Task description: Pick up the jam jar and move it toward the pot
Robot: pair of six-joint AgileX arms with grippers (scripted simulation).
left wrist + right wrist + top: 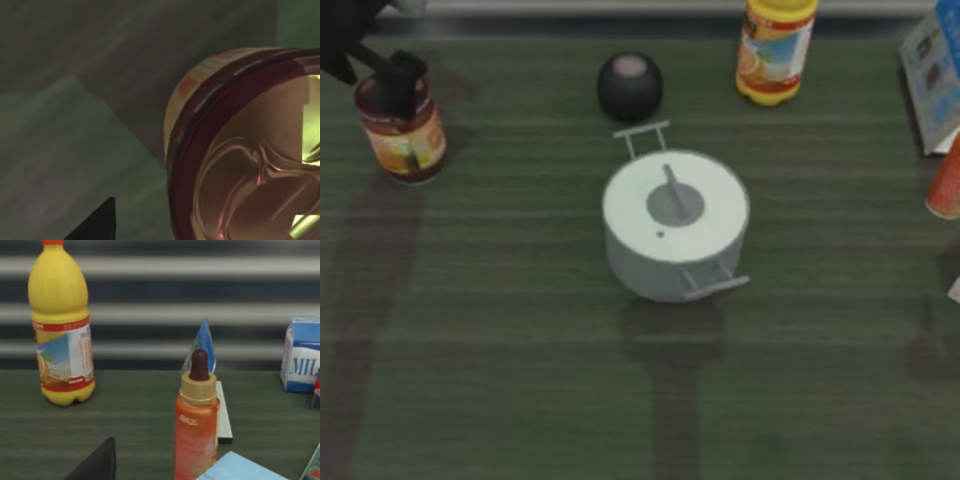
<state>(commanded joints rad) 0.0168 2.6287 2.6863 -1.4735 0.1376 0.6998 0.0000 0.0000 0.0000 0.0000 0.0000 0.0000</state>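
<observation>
One arm is doing the work here: my left gripper (395, 75) is sitting right over the jam jar (405, 128) at the far left of the table (500, 380), its dark fingers covering the jar's lid in the top view. Whether those fingers are pressing on the jar or only surrounding it, I cannot tell. In the left wrist view the jam jar (240, 150) is filling most of the picture at very close range, with its dark red rim and a strip of orange label showing.

The pot (675, 225) is standing near the middle of the table, well apart from the jar to its left, with its flat lid on and one wire handle pointing far, the other near. A black ball (630, 86) is lying just beyond the pot's far handle. A red-capped yellow bottle (775, 50) is standing at the far edge, right of the ball.

My right arm is not showing in the top view; its wrist camera is looking at the yellow bottle (62, 325), a dropper bottle (196, 420) and a milk carton (301, 354).
</observation>
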